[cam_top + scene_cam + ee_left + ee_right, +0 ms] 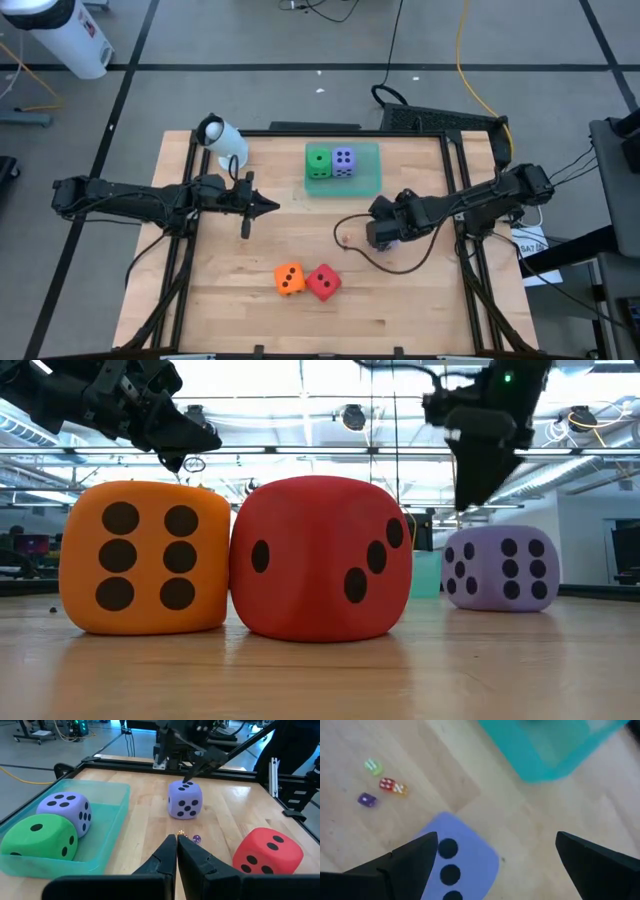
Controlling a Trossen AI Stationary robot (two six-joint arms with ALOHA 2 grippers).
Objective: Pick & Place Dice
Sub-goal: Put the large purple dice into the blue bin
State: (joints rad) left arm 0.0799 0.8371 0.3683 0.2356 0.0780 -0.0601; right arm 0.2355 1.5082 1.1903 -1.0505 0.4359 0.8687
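A teal tray (366, 186) at the table's far middle holds a green die (318, 162) and a purple die (344, 162). An orange die (289, 279) and a red die (323, 283) stand side by side on the wood near the front edge. A second purple die (185, 799) rests on the table right of centre. My right gripper (496, 836) hovers open just above it, pointing steeply down, with the die (457, 865) close to one finger. Left of centre, my left gripper (176, 845) is shut on nothing and held level above the table.
Several tiny dice (384, 786) lie on the wood between the grippers. A black cable (400, 262) loops over the table below the right gripper. A white cylinder (222, 138) sits at the far left corner. Bare wood lies along the near left.
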